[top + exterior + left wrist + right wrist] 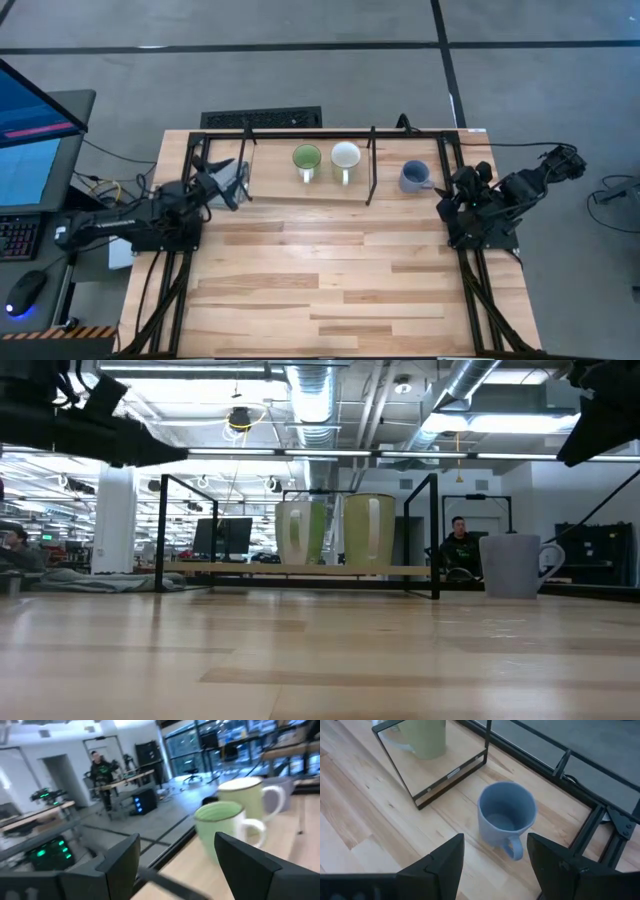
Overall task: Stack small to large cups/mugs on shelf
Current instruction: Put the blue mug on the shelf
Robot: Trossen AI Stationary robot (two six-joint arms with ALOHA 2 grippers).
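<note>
1. The blue-grey mug point(413, 176) stands upright on the bare worktop point(330, 290), just off the right end of the shelf point(300, 188), with its handle turned toward the right arm. It is a smooth, round ceramic cup, and its inside looks empty in the right wrist view point(506, 815).
2. The green mug point(306, 160) and the cream mug point(345, 158) stand side by side on the shelf, near each other, both upright with handles facing the front of the worktop. Nothing can be seen in either one.
3. The shelf is a light wooden board in a thin black frame with upright black rods. Open board lies to the left of the green mug and between the cream mug and the right-hand rod.
4. The right claw point(495, 857) hovers just beside the blue-grey mug, fingers part open and holding nothing, the mug's handle toward the gap.
5. The left claw point(232, 181) moves at the shelf's left end, also part open and empty, facing the green mug point(220, 827).
6. The plank worktop in front of the shelf is open wood, edged by black rails on both sides.
</note>
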